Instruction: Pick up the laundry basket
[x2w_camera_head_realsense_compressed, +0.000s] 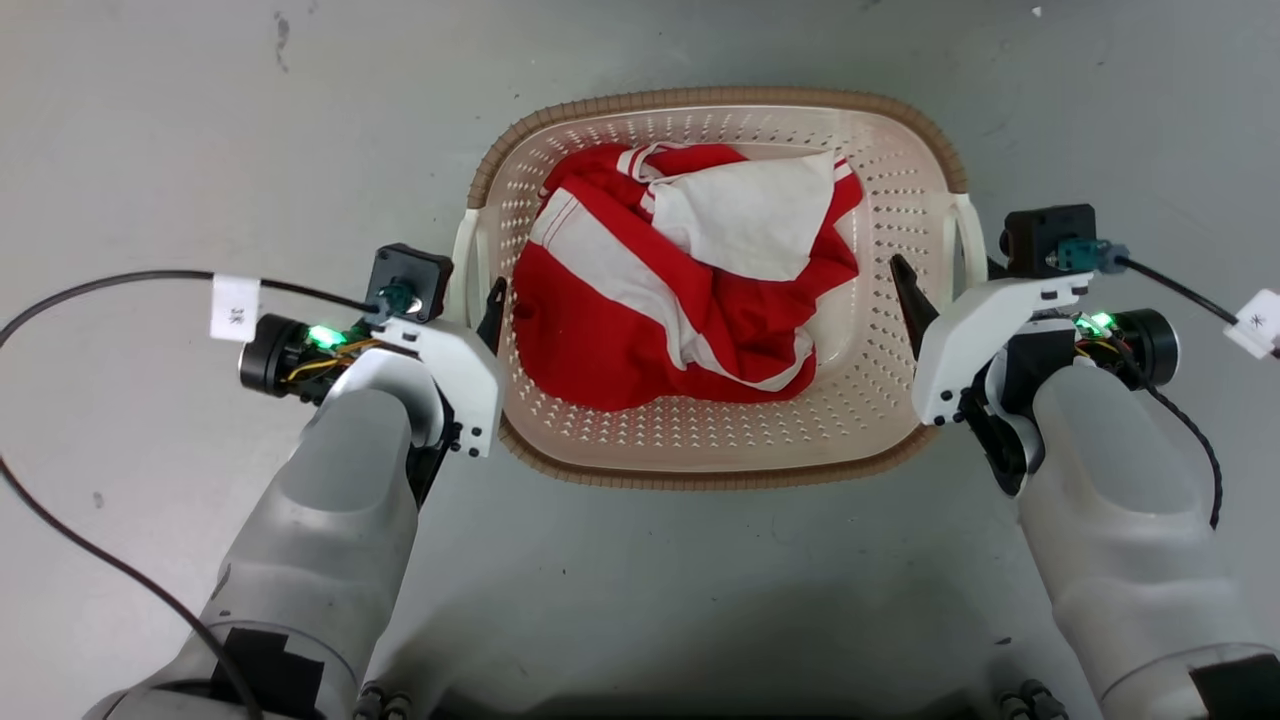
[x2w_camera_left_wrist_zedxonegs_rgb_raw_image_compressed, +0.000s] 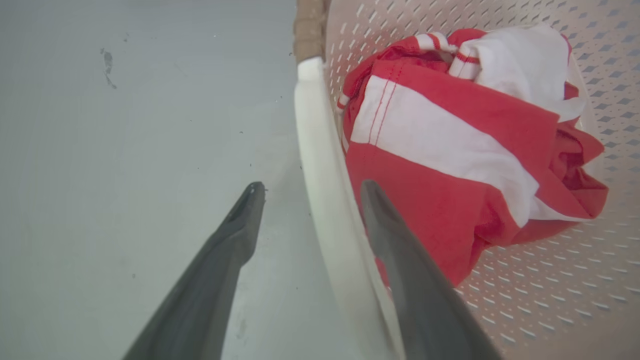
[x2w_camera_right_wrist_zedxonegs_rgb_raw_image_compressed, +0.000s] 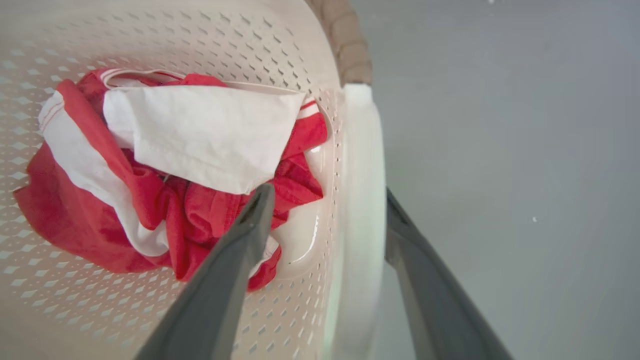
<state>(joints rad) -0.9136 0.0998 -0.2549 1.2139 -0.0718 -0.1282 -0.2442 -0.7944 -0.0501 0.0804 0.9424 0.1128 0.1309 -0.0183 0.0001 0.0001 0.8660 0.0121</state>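
Note:
The laundry basket (x2w_camera_head_realsense_compressed: 720, 100), cream perforated plastic with a brown woven-look rim, sits on the grey floor in front of me and holds a crumpled red-and-white garment (x2w_camera_head_realsense_compressed: 640, 330). My left gripper (x2w_camera_head_realsense_compressed: 476, 305) is open and straddles the basket's left white handle (x2w_camera_left_wrist_zedxonegs_rgb_raw_image_compressed: 320, 165), one finger inside the basket and one outside. My right gripper (x2w_camera_head_realsense_compressed: 945, 285) is open and straddles the right white handle (x2w_camera_right_wrist_zedxonegs_rgb_raw_image_compressed: 362, 150) the same way. In the left wrist view the left gripper (x2w_camera_left_wrist_zedxonegs_rgb_raw_image_compressed: 310, 189) has the handle between its fingers. In the right wrist view the right gripper's (x2w_camera_right_wrist_zedxonegs_rgb_raw_image_compressed: 327, 197) outer finger lies close against the handle.
Bare grey floor (x2w_camera_head_realsense_compressed: 200, 120) surrounds the basket. A black cable with a white tag (x2w_camera_head_realsense_compressed: 236, 308) loops over the floor at the left. Another tagged cable (x2w_camera_head_realsense_compressed: 1180, 290) runs off to the right. My pale forearms fill the lower corners.

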